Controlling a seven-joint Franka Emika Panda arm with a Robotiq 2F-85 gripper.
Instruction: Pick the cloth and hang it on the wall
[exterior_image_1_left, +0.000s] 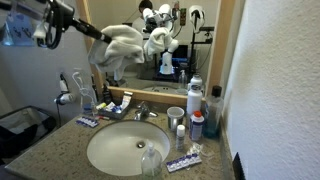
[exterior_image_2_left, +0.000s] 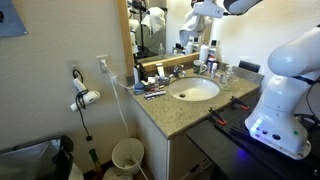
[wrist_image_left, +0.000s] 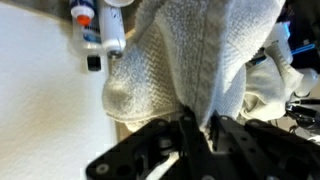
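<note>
The gripper squeezed the white cloth tight between its jaws (it hung high above the sink).

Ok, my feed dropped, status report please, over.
End effector shut on white cloth. Cloth held up over the counter, by the mirror, not yet hung. Bottles below, clear of it.

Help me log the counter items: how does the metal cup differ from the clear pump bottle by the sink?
The metal cup is opaque and grey; the clear pump bottle is see-through. In an exterior view the metal cup stands behind the basin, beside the faucet, while the clear pump bottle stands at the basin's near edge. Both stand upright on the counter.
</note>
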